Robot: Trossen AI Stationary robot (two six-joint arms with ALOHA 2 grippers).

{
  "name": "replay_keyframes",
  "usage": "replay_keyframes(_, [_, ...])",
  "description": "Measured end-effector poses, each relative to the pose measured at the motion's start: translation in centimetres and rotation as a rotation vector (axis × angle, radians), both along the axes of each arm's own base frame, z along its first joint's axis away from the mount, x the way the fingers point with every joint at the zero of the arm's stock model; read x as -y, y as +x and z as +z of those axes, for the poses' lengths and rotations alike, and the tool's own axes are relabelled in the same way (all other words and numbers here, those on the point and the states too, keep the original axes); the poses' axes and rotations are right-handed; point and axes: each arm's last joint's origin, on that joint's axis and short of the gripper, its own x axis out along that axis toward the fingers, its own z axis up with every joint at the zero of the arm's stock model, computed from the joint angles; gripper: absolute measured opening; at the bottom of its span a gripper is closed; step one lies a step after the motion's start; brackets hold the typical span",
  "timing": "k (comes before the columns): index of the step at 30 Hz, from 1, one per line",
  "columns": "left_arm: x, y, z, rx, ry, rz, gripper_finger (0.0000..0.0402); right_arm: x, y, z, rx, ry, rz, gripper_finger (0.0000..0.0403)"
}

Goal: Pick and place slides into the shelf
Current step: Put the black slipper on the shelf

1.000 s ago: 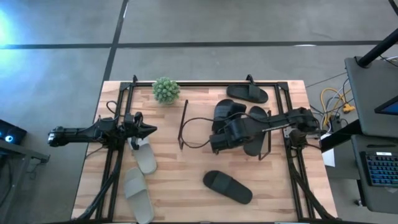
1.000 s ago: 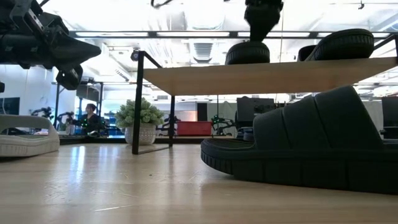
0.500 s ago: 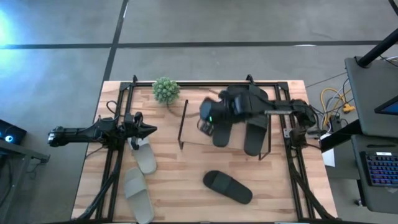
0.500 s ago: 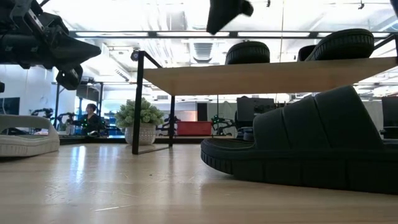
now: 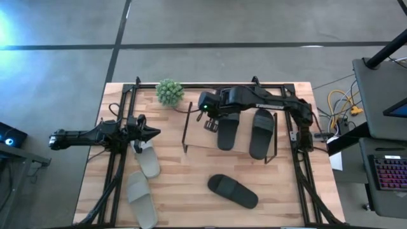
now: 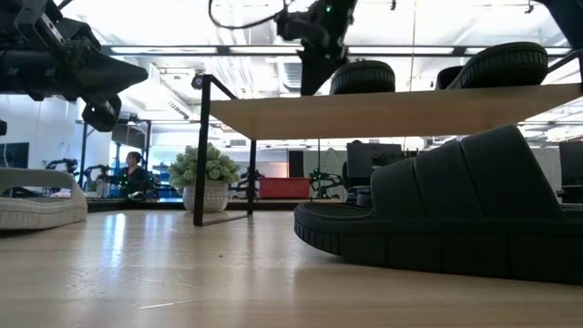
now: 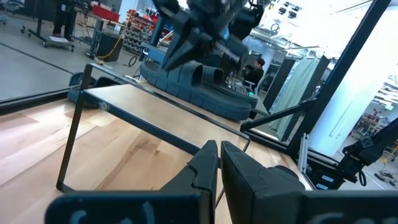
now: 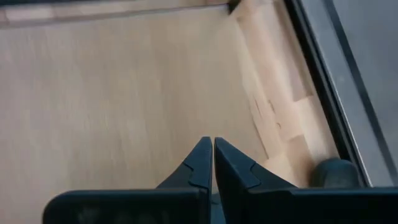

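With its fingers together and empty, the right gripper (image 5: pixel 210 124) at the shelf's (image 5: pixel 198 135) nine o'clock could clip a slide (image 5: pixel 227 130); the left gripper (image 5: pixel 154 133), also closed, waits.

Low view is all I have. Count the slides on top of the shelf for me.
Observer: From above, two black rubber slides lie side by side on the pale wooden shelf.
Operator: Tell me where the right gripper is and what it holds.
Observer: The right gripper hangs above the shelf's end nearest the left arm, fingers shut on nothing.
Operator: Report the slides not yet shelved.
Observer: One black slide lies near the table's front, and two pale beige slides lie by the left gripper.
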Motion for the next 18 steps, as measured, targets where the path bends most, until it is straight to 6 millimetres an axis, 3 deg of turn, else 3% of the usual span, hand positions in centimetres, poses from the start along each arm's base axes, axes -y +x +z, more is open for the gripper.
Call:
replay_keyframes(9, [0.0, 0.0, 0.0, 0.000, 0.000, 0.000, 0.0006, 0.2, 0.9, -1.8, -0.074, -0.001, 0.073, 0.0009])
replay_keyframes(18, [0.0, 0.0, 0.0, 0.000, 0.000, 0.000, 0.0006, 0.0, -1.1, -2.3, -0.270, 0.045, 0.030, 0.0009])
